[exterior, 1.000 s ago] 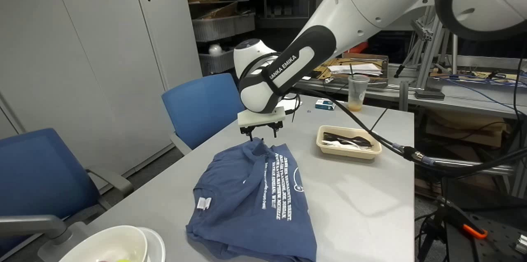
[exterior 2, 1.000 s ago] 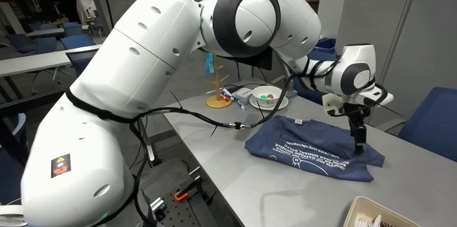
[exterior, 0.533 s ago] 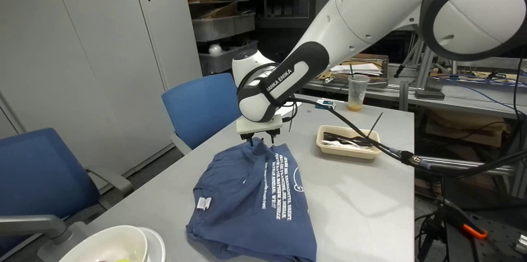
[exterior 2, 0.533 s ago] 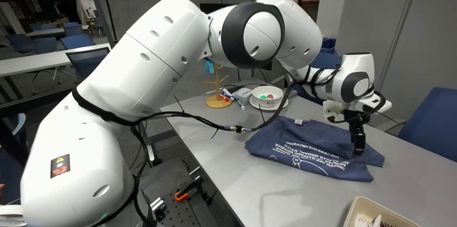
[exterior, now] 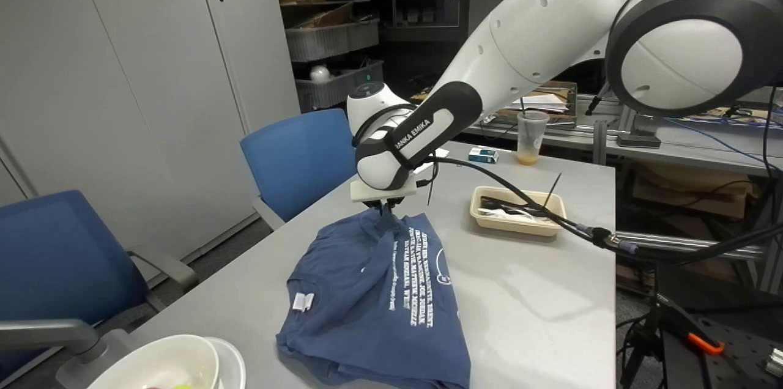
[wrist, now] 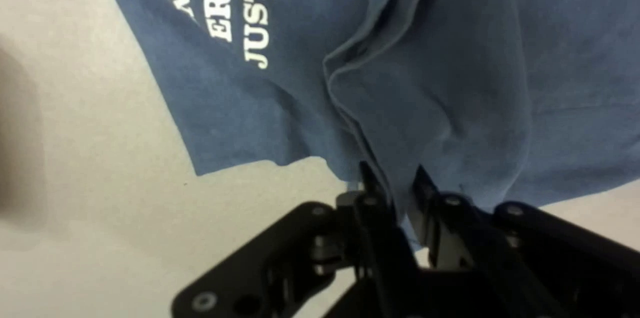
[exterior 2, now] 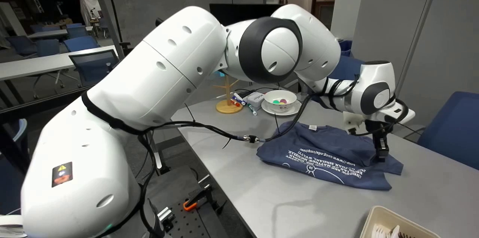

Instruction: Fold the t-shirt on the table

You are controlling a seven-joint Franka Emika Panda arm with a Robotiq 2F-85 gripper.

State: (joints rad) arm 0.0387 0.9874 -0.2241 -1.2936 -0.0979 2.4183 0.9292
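The shirt lies on the worktop with a fold of it between my nearly closed jaws, whether truly pinched I cannot tell, so I should firm the bite before lifting low and drawing it smoothly over.

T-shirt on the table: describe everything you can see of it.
The t-shirt is slate blue, apparently cotton, with white block lettering and a white neck tag. It lies partly folded on the grey table, lettering up, cloth layered and wrinkled. A raised fold stands between the jaws of the end effector; whether it is clamped, I can't tell.
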